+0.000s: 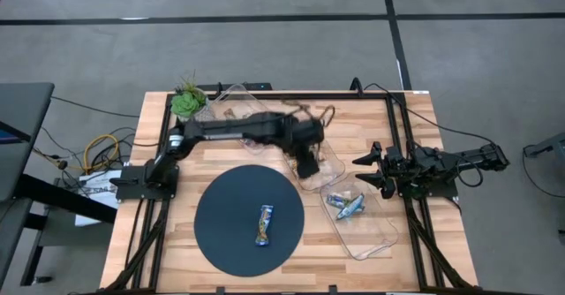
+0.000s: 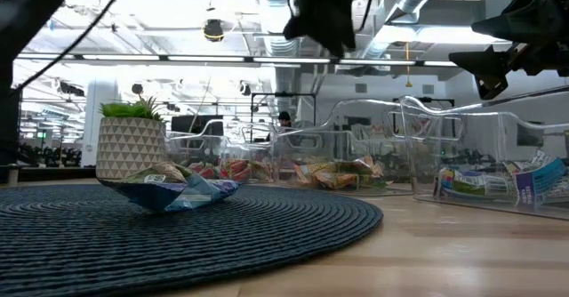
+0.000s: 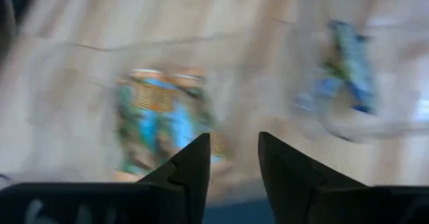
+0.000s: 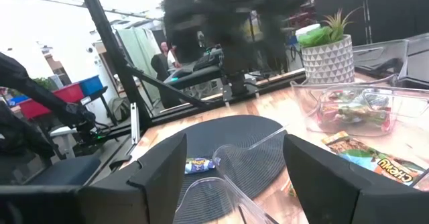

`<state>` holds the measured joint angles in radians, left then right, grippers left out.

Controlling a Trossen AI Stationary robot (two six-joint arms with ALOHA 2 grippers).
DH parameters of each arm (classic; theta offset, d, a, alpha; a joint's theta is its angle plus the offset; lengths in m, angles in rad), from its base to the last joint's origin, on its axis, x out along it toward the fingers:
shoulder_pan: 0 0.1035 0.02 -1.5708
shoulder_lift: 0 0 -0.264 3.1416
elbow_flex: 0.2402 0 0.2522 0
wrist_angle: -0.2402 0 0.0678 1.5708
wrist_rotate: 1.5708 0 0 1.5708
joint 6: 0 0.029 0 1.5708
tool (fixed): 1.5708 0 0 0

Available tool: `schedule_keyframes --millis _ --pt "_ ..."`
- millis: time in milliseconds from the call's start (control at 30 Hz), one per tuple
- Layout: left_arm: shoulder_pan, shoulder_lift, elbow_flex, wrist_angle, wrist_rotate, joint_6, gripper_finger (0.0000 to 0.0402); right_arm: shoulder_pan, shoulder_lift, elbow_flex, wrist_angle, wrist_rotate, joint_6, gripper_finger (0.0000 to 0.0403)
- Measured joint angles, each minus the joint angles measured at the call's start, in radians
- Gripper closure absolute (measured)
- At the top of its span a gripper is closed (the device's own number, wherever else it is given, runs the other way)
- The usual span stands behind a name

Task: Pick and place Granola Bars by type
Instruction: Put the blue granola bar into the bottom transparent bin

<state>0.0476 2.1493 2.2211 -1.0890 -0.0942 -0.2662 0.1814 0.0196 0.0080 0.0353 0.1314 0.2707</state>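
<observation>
One blue granola bar [image 1: 265, 224] [image 2: 173, 192] lies flat on the round dark mat [image 1: 221, 233]. More blue bars [image 1: 346, 205] [image 3: 348, 66] lie in the clear tray [image 1: 375, 242] at the near right. My left gripper [image 1: 307, 171] [image 3: 234, 160] hangs open above the middle clear tray [image 1: 334, 164], nothing between its fingers. Several orange, blue and green bars lie below it. Green and red bars [image 4: 352, 110] fill the far tray. My right gripper [image 1: 366, 173] [image 4: 234, 177] waits open at the table's right edge.
A potted green plant [image 1: 187, 101] [image 2: 131, 146] stands at the table's far left corner beside the far tray [image 1: 231, 99]. The three clear trays run in a slanting row from far left to near right. A person [image 2: 284, 119] shows in the room beyond.
</observation>
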Motion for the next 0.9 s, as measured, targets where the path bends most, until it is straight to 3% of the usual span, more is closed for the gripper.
schedule_keyframes --millis 167,467,667,900 --pt "-0.137 -0.025 0.0 -0.051 -0.021 -0.137 0.025 0.0 0.0 0.0 0.0 0.0 0.0 0.0159" --pt "-0.361 -0.02 -0.055 -0.225 -0.202 -0.577 0.0208 0.0 0.0 0.0 0.0 0.0 0.0 0.0159" --pt "-0.462 -0.02 -0.156 -0.281 -0.174 -0.866 0.0189 0.0 0.0 0.0 0.0 0.0 0.0 0.0159" --pt "-0.527 -0.021 -0.287 -0.259 -0.115 -1.082 0.0166 0.0 0.0 0.0 0.0 0.0 0.0 0.0159"
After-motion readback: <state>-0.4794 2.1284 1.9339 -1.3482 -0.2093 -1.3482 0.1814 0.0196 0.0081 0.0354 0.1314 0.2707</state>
